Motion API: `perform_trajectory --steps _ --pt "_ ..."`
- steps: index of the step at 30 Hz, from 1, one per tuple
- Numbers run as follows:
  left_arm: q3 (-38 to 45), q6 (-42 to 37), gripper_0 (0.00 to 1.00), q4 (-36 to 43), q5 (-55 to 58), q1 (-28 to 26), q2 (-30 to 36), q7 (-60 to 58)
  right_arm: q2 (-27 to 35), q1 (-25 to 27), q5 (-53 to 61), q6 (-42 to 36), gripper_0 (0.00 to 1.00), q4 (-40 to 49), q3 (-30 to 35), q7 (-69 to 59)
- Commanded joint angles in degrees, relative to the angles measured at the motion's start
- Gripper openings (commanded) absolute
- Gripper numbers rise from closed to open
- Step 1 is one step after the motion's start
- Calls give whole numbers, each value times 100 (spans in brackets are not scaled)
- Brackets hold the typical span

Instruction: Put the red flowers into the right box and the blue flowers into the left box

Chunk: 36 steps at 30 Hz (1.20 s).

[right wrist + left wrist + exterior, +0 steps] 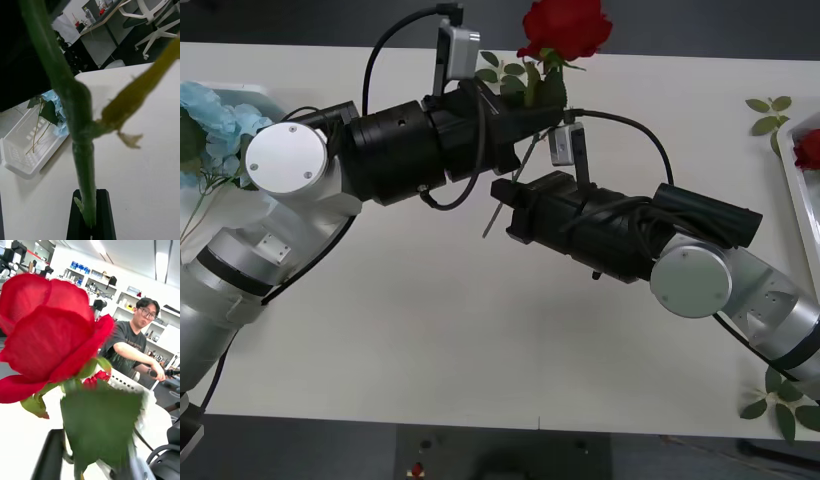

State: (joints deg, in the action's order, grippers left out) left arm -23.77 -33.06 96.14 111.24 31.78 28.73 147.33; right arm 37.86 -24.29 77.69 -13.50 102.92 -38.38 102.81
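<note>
Your white worktop (430,330) is mostly bare in the middle, with loose leaf sprigs (770,105) near its right side. Both arms meet above the far centre. The left gripper (542,118) is letting go of a red rose (565,28), bloom pointing away from you, stem running back toward the right gripper (510,210), whose jaws pinch the lower stem. Blue flowers (215,120) lie in the left box (22,150); the right box (795,175) sits at the right edge.

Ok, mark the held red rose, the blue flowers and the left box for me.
red rose (565,27), front view, on the bloom.
blue flowers (215,120), front view, on the pale petals.
left box (17,163), right wrist view, on its slotted near wall.
</note>
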Motion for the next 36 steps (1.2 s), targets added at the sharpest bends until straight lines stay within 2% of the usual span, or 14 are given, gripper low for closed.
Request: perform_trajectory --steps 1,6,12,21,27,31,36 --pt "48 19 100 72 65 -13 -86 -55 196 -173 141 94 0 114 42 -200" --pt "39 19 100 72 109 -31 -86 -55 512 -173 291 199 0 184 112 -218" --pt "48 19 100 72 109 -66 -95 -29 1444 -173 897 208 0 492 402 -271" --pt "144 -16 100 160 311 -57 80 -38 3887 -173 2716 208 0 940 727 -297" --pt "672 -807 100 230 671 22 643 -161 5223 -173 3797 94 0 843 753 -279" --pt "1076 -1440 100 221 987 13 1074 -266 5654 -164 4149 -328 0 422 780 -253" --pt "1348 -2266 100 160 1418 -145 1513 -354 5557 -164 4000 -1436 0 -774 1043 -183"
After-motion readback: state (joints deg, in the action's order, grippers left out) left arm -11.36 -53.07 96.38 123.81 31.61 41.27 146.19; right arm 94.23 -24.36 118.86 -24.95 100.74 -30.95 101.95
